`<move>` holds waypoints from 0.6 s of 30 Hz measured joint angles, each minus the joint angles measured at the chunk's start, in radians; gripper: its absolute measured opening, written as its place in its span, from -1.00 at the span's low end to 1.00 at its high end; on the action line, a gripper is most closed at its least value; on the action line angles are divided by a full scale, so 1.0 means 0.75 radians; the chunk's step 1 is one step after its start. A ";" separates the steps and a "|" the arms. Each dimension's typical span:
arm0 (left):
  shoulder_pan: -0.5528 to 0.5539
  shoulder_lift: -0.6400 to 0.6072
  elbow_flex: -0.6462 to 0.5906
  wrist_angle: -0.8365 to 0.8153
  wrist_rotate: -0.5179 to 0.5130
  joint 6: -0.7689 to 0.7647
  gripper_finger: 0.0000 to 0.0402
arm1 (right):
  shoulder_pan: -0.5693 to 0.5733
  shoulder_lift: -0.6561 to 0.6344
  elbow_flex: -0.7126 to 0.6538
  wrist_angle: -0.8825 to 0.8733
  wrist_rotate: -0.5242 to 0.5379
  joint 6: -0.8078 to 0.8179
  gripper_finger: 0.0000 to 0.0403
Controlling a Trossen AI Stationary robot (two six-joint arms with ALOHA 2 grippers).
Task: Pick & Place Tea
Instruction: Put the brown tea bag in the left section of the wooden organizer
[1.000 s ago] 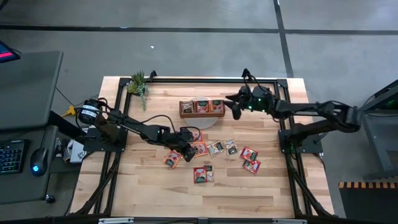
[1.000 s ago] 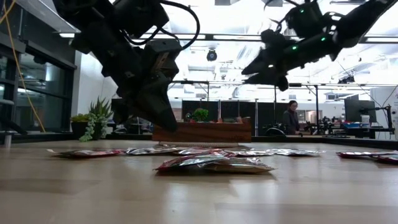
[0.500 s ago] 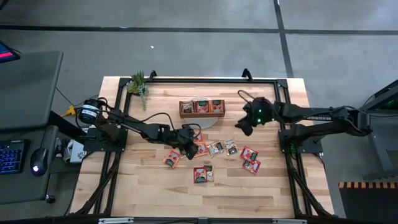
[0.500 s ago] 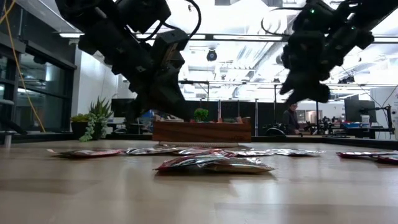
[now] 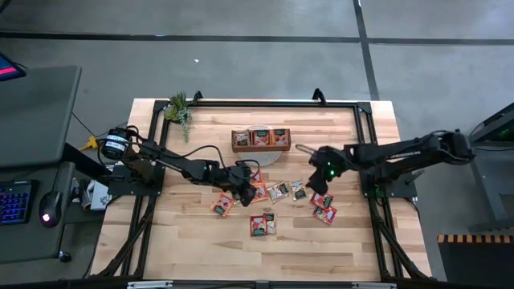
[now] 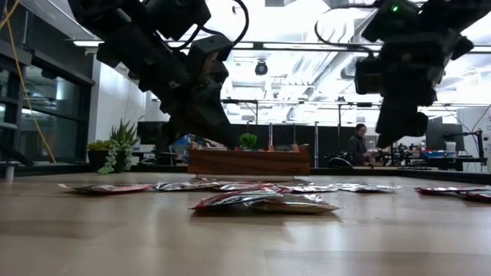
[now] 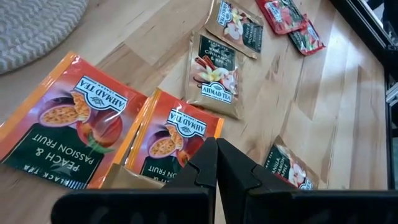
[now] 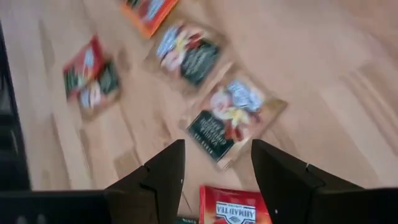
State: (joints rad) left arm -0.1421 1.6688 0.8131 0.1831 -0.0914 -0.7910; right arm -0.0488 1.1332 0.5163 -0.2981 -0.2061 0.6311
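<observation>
Two dark arms are in my feeds, both over the pale wooden table (image 5: 193, 241). My left gripper (image 5: 243, 178) hangs just above the middle of the table with its fingers (image 7: 231, 163) pressed together and nothing between them; its wrist camera shows an orange peach-and-passion-fruit tea sachet (image 7: 171, 138) directly ahead of the tips, with a second orange one (image 7: 68, 124) just beside it. My right gripper (image 5: 317, 181) hovers with its jaws apart and empty above a brownish sachet (image 8: 233, 121) and a red sachet (image 8: 231, 210) near its fingertips. From above I see the loose flat square tea sachets (image 5: 277, 201) scattered across the middle of the table between the two grippers, while the brown wooden three-compartment tray (image 5: 261, 139) toward the far edge already has sachets in its compartments. Off at the far left corner stands a small green potted plant (image 5: 178, 108).
</observation>
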 joint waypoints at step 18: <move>0.000 0.000 0.000 -0.007 0.069 0.080 -1.00 | 0.354 0.349 0.065 0.123 0.400 -0.688 -0.10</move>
State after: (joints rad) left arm -0.1421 1.6688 0.8132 0.1782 -0.0399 -0.7307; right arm 0.2169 1.3948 0.5651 -0.2057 0.0937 0.1155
